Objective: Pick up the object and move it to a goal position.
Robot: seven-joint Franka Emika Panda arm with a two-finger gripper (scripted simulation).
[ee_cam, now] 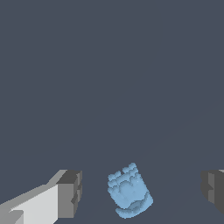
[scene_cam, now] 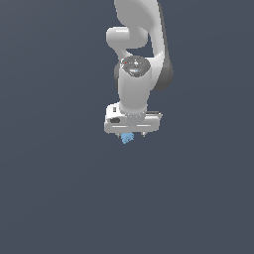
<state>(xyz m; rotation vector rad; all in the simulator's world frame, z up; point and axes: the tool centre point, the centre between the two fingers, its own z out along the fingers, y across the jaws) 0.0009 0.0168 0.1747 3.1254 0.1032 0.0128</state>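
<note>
My end effector point(ee_cam: 140, 192) is spread wide, its fingers point(ee_cam: 70, 194) well clear on either side of the object point(ee_cam: 130, 192), low in the wrist frame's centre. I'd centre over the lump, descend squarely, then close gently to avoid squeezing it out.
</note>
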